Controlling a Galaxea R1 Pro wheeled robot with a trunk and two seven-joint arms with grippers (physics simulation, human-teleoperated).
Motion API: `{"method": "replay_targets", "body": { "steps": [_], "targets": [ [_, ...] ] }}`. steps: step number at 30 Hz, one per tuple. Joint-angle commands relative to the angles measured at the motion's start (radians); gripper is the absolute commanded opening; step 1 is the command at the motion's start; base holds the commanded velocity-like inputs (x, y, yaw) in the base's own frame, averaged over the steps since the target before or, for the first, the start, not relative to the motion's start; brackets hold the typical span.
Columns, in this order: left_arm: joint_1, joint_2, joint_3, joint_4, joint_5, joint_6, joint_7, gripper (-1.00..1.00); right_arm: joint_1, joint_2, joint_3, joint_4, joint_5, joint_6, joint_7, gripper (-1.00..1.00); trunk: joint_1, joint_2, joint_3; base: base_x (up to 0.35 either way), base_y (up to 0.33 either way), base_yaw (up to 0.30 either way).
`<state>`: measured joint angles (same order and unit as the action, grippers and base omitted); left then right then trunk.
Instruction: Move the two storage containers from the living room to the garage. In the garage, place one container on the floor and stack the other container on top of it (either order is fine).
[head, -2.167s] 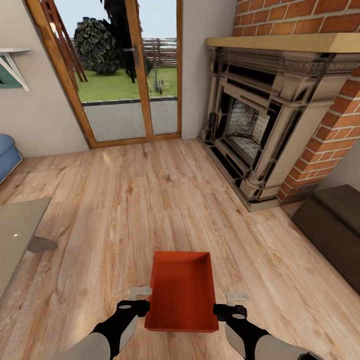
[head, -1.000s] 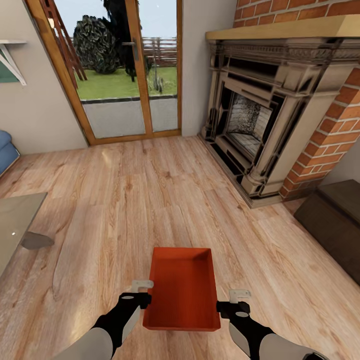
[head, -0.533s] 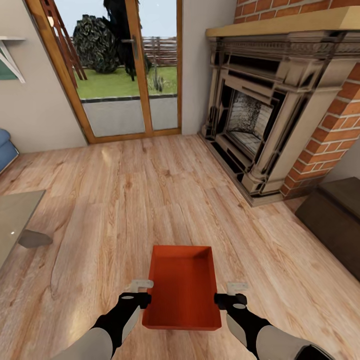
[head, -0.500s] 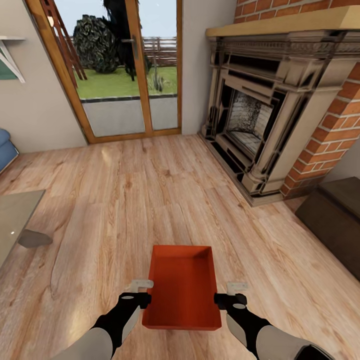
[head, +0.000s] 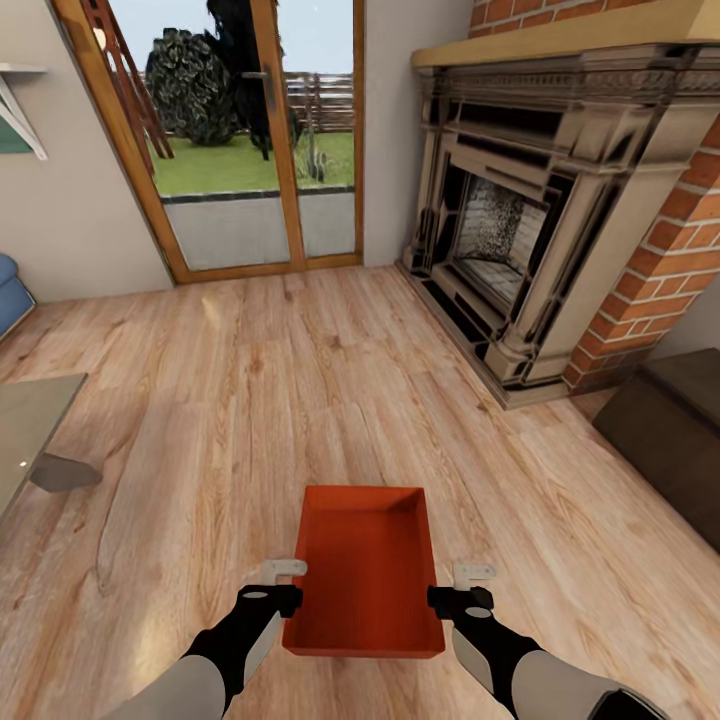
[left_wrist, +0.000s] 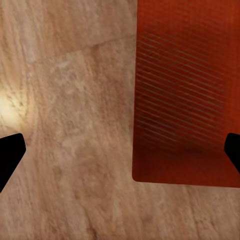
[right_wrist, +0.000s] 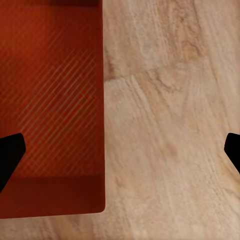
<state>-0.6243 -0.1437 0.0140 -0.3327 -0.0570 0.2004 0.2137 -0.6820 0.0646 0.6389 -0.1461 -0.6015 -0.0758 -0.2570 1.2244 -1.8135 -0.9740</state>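
Observation:
One orange-red storage container (head: 365, 570) lies open side up on the light wood-plank floor of the living room, straight in front of me. My left gripper (head: 274, 596) hangs at its left wall and my right gripper (head: 466, 598) at its right wall. The left wrist view shows the left gripper (left_wrist: 120, 155) open, its dark fingertips (left_wrist: 10, 152) wide apart over the container's (left_wrist: 187, 100) wall. Seen from the right wrist, the right gripper (right_wrist: 120, 155) is open the same way over the ribbed bottom of the container (right_wrist: 50, 100) and bare planks.
A brick fireplace (head: 520, 230) stands ahead on the right, with a dark low bench (head: 670, 430) nearer. A glazed wooden door (head: 250, 140) is at the back. A glass table (head: 30, 440) and a blue sofa edge (head: 8, 290) lie at the left.
The whole head view has shifted a little, so the camera has moved. The right gripper has come slightly closer to the container's right wall. Both grippers stay open.

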Motion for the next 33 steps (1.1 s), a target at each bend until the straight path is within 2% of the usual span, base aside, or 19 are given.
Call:
{"method": "replay_targets", "body": {
  "steps": [1, 17, 33],
  "targets": [
    [0.0, 0.0, 0.001, -0.002, -0.006, 0.007, 0.002, 1.0, -0.001, 0.0, 0.008, 0.0, -0.011, -0.004, -0.004, 1.0, 0.004, -0.008, -0.004, 0.0, 0.0, 0.0],
    [0.0, 0.0, 0.001, -0.003, -0.006, 0.005, -0.001, 1.0, -0.001, 0.0, 0.008, 0.0, -0.011, -0.004, -0.003, 1.0, 0.065, -0.12, -0.054, 0.0, 0.0, 0.0],
    [0.0, 0.001, 0.002, -0.025, -0.005, 0.0, -0.006, 1.0, -0.001, 0.0, 0.008, 0.0, -0.011, -0.005, -0.002, 1.0, 0.065, -0.12, -0.054, 0.0, 0.0, 0.0]
  ]
}}
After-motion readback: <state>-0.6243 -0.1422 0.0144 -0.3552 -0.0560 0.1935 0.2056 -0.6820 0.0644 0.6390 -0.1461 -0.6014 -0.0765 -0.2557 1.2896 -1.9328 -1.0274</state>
